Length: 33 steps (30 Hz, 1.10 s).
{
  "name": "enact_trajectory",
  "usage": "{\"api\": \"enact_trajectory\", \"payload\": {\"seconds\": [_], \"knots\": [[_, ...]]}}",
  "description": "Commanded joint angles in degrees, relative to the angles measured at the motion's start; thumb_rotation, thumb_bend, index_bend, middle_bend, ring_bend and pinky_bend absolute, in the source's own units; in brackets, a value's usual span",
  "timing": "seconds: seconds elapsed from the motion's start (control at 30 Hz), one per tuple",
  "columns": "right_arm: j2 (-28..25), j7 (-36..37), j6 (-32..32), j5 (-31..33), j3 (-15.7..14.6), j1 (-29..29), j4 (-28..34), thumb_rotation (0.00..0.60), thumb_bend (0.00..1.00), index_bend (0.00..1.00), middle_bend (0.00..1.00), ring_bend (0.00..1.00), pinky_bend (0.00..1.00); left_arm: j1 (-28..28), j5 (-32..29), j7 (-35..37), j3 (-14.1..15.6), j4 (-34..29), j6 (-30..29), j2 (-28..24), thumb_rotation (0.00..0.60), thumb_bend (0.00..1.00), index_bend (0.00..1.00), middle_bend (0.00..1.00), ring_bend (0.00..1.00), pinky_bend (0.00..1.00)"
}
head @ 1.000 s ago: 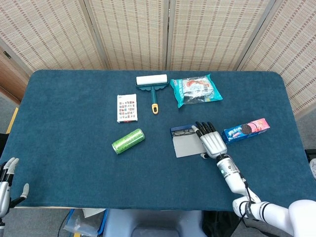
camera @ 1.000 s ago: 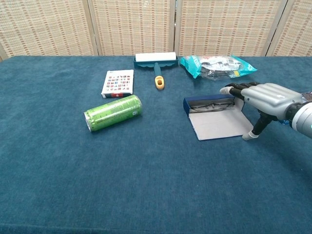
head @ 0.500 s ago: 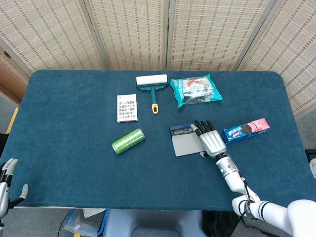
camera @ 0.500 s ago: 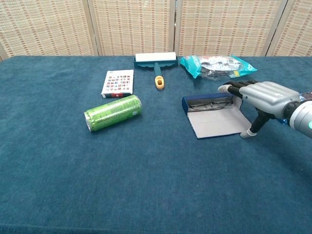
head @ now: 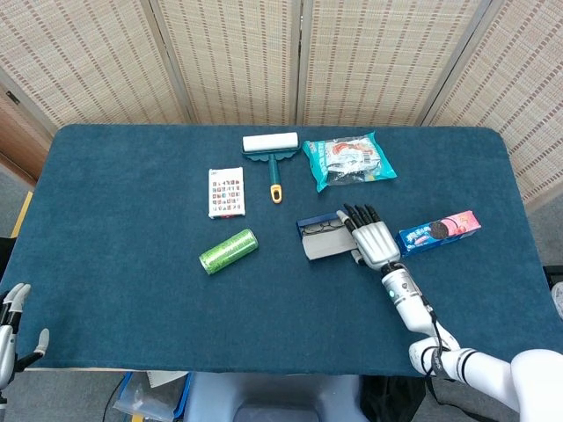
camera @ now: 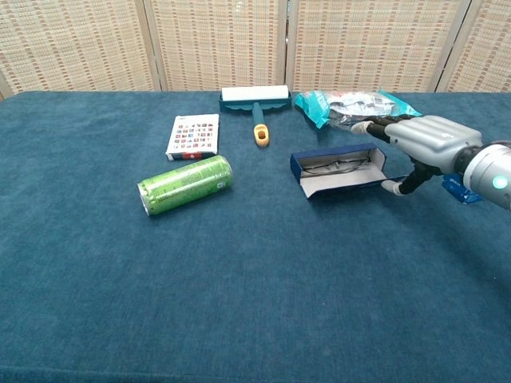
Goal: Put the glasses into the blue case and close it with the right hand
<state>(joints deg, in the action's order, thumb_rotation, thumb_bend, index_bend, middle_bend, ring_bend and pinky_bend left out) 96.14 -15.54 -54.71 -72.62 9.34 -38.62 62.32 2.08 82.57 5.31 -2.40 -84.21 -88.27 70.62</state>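
The blue case (head: 310, 226) (camera: 302, 163) lies open at the table's middle right, with the dark-framed glasses (head: 320, 229) (camera: 337, 166) inside its tray. Its grey-lined lid (head: 326, 248) (camera: 345, 183) is tilted partly up from the cloth. My right hand (head: 373, 242) (camera: 421, 141) is at the case's right end, fingers spread over the tray's far right corner and the thumb against the lid's right edge. It grips nothing. My left hand (head: 9, 327) hangs off the table's near left corner, fingers apart and empty, seen only in the head view.
A green can (head: 228, 251) (camera: 184, 184) lies left of the case. A card pack (head: 226, 192) (camera: 192, 135), a lint roller (head: 272, 149) (camera: 255, 100) and a teal snack bag (head: 348, 161) (camera: 351, 108) sit further back. A cookie box (head: 438, 231) (camera: 459, 187) lies right of my hand.
My right hand has pushed forward and left. The lid, flat on the cloth before, now tilts up toward the tray, and the case has slid a little left.
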Motion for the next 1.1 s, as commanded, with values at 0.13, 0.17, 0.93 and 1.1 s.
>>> {"api": "enact_trajectory", "payload": {"seconds": [0.13, 0.17, 0.93, 1.1], "knots": [[0.33, 1.53, -0.02, -1.14, -0.23, -0.45, 0.13, 0.6, 0.34, 0.13, 0.04, 0.0, 0.0, -0.06, 0.03, -0.12, 0.04, 0.04, 0.19, 0.1, 0.6, 0.41, 0.0, 0.0, 0.0, 0.0], [0.39, 1.55, 0.03, -1.43, -0.49, -0.46, 0.05, 0.6, 0.34, 0.17, 0.06, 0.0, 0.0, -0.08, -0.04, -0.13, 0.04, 0.04, 0.27, 0.12, 0.6, 0.41, 0.0, 0.0, 0.0, 0.0], [2.39, 4.65, -0.81, -4.26, -1.91, -0.42, -3.47, 0.6, 0.37, 0.54, 0.2, 0.0, 0.0, -0.19, -0.12, 0.06, -0.02, 0.29, 0.6, 0.3, 0.6, 0.41, 0.0, 0.0, 0.0, 0.0], [2.49, 5.34, -1.81, -5.15, -2.06, -0.24, -3.58, 0.6, 0.41, 0.59, 0.24, 0.0, 0.0, -0.17, -0.09, 0.13, -0.08, 0.28, 0.49, 0.3, 0.6, 0.41, 0.0, 0.0, 0.0, 0.0]]}}
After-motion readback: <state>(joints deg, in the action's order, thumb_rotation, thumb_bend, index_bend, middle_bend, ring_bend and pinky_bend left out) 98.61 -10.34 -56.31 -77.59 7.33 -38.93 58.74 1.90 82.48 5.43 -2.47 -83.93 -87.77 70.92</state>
